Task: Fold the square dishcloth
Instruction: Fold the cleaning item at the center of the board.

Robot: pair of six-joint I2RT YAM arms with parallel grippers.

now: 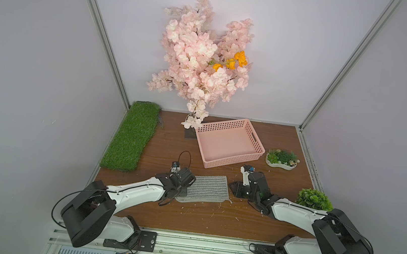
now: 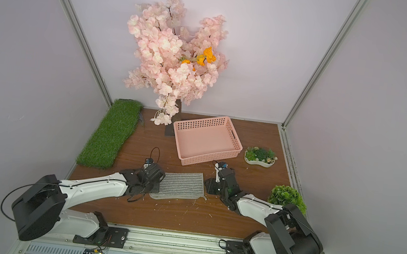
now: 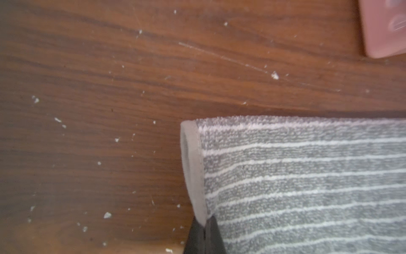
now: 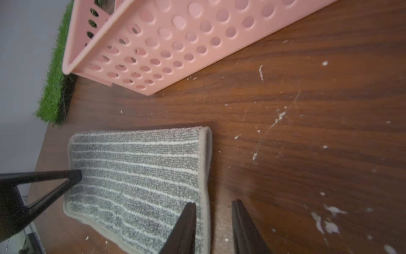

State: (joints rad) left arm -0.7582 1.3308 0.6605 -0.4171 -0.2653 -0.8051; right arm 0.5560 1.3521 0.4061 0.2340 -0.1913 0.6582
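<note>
The square dishcloth (image 1: 206, 188) (image 2: 182, 185), grey with thin whitish stripes, lies doubled over as a flat rectangle on the wooden table. In the left wrist view my left gripper (image 3: 205, 222) is shut on the grey edge trim of the dishcloth (image 3: 307, 187) at its left end. Its wrist covers that end in both top views. In the right wrist view my right gripper (image 4: 213, 203) is open at the right end of the dishcloth (image 4: 136, 171). One finger stands over the trimmed edge, the other over bare wood. Nothing is pinched between them.
A pink perforated basket (image 1: 227, 159) (image 4: 175, 44) stands just behind the cloth. A green turf mat (image 1: 131, 140) lies at the back left, and a pink blossom tree (image 1: 203, 53) rises behind the basket. A dish of succulents (image 1: 281, 159) and a leafy green ball (image 1: 313, 199) sit on the right.
</note>
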